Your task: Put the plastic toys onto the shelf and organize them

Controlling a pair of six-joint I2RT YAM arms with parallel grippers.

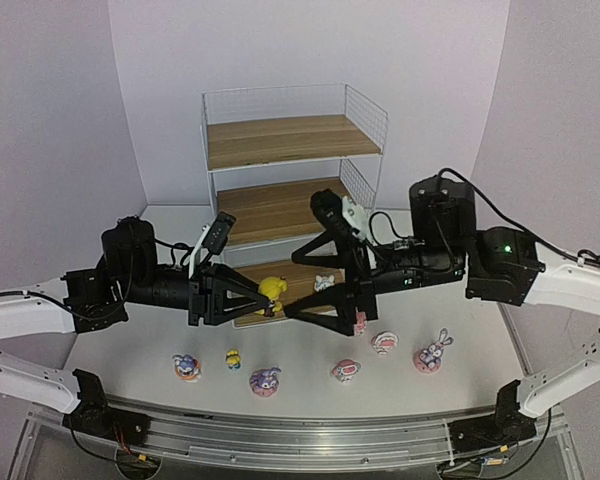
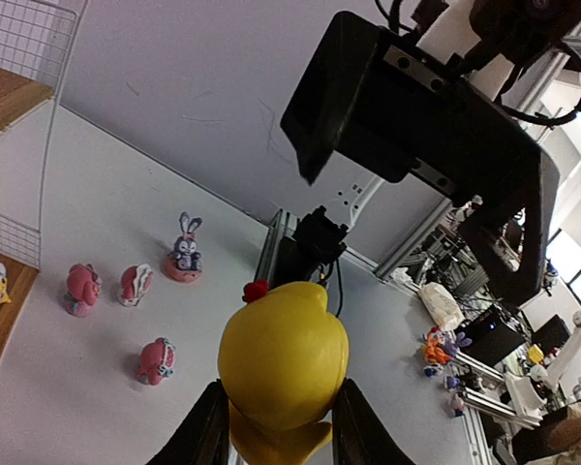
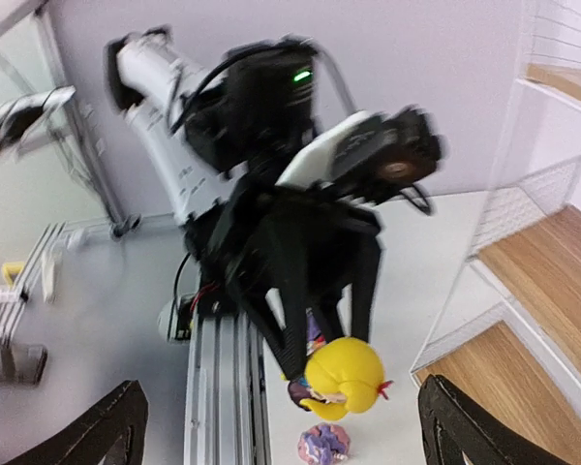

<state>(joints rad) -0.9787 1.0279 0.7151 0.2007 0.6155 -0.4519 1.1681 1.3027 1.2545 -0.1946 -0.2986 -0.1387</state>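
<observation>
Against pale lilac walls, a white table [image 1: 130, 370] carries the wire-mesh shelf [image 1: 290, 140]. A yellow round-headed figurine [image 2: 283, 358] is gripped low on its body by the left gripper [image 1: 272, 303], whose jaws are clenched on it. It is poised high in front of the lowest board [image 1: 248, 272]; the wood is not touched. The right gripper [image 3: 281, 431] is placed just beside it, jaws released wide with nothing between them. A small pale figurine [image 1: 325, 282] is stood nearby on the same board, and other toys, among them a purple bunny [image 1: 432, 352], are scattered on the table in front. Being top-heavy, the yellow figurine could be toppled on release if set down tilted. The pale figurine could be knocked by either arm. The two grippers, so close together, could be struck against each other when withdrawn.
</observation>
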